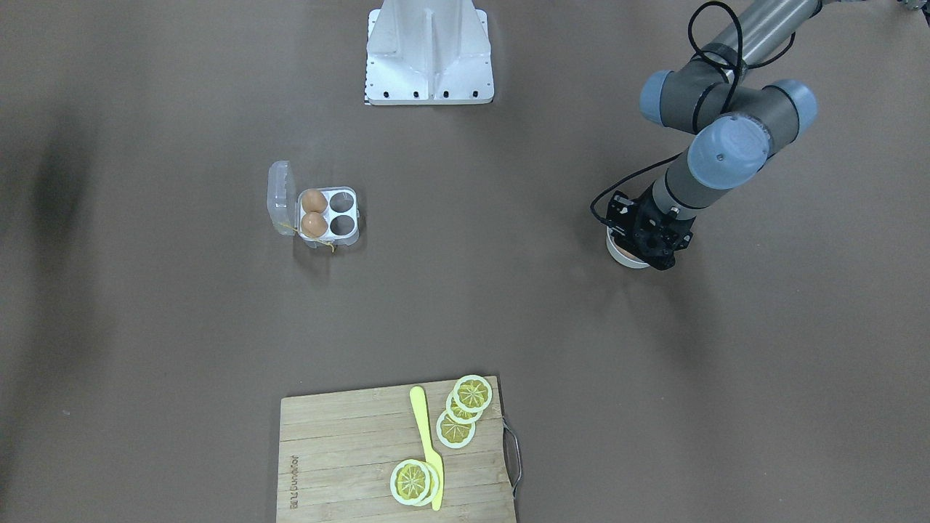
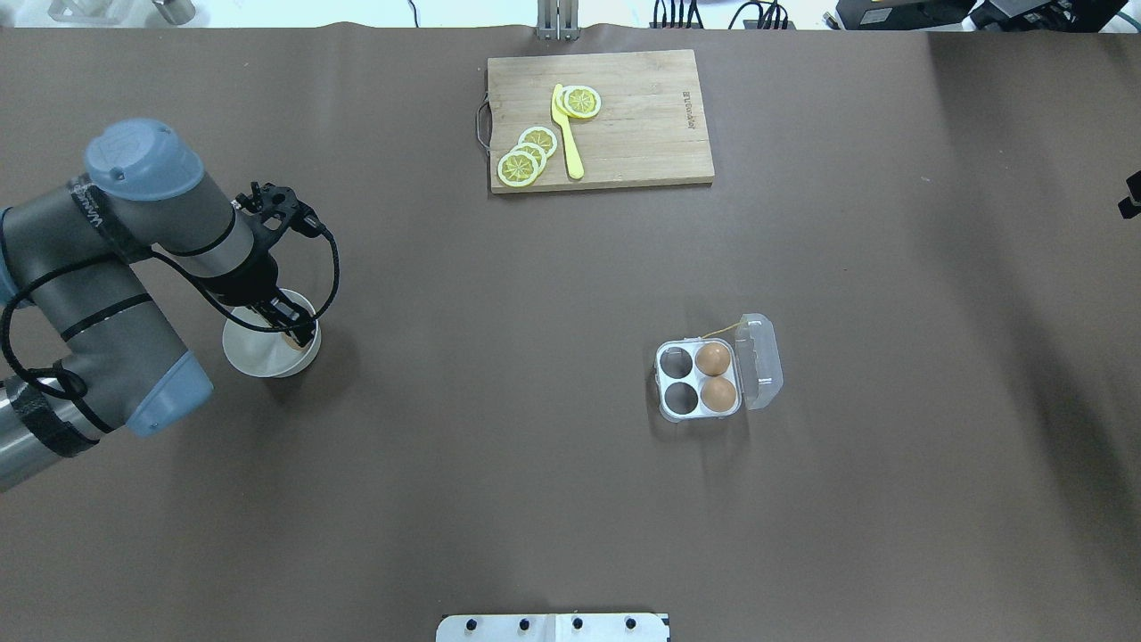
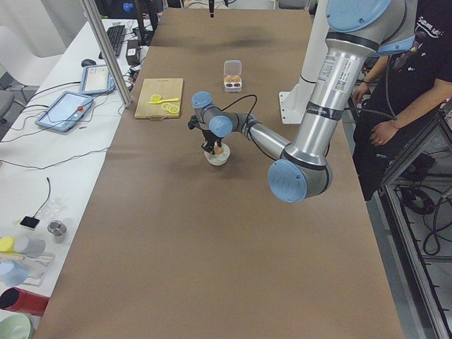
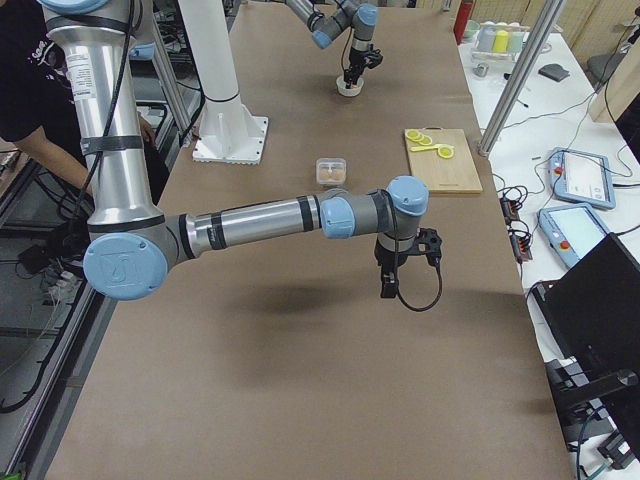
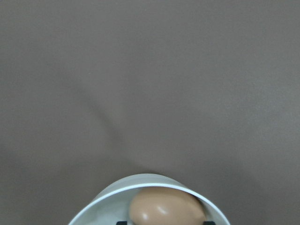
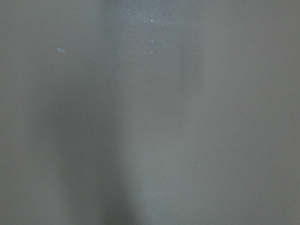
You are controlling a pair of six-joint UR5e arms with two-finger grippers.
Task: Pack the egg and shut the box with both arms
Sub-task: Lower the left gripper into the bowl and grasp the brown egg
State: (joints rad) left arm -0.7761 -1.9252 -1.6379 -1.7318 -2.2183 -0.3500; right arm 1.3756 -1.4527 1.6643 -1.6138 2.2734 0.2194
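The box (image 2: 679, 379) stands open right of the table's middle, its clear lid (image 2: 762, 361) folded out to the right. Two orange-brown eggs (image 2: 714, 359) fill the cells beside the lid; the other two cells are empty. It also shows in the front view (image 1: 343, 214). My left gripper (image 2: 291, 333) reaches down into a round white bowl (image 2: 250, 352) at the left. Its fingertips sit against both sides of a third egg (image 5: 166, 208), inside the bowl's rim (image 5: 108, 197). My right gripper (image 4: 390, 285) hangs over bare table at the far right; whether it is open or shut I cannot tell.
A wooden cutting board (image 2: 642, 125) with lemon slices (image 2: 526, 159) and a yellow knife (image 2: 567, 134) lies at the table's far edge. The white robot base (image 1: 429, 54) stands on the near side. A person (image 3: 406, 92) stands beside the table.
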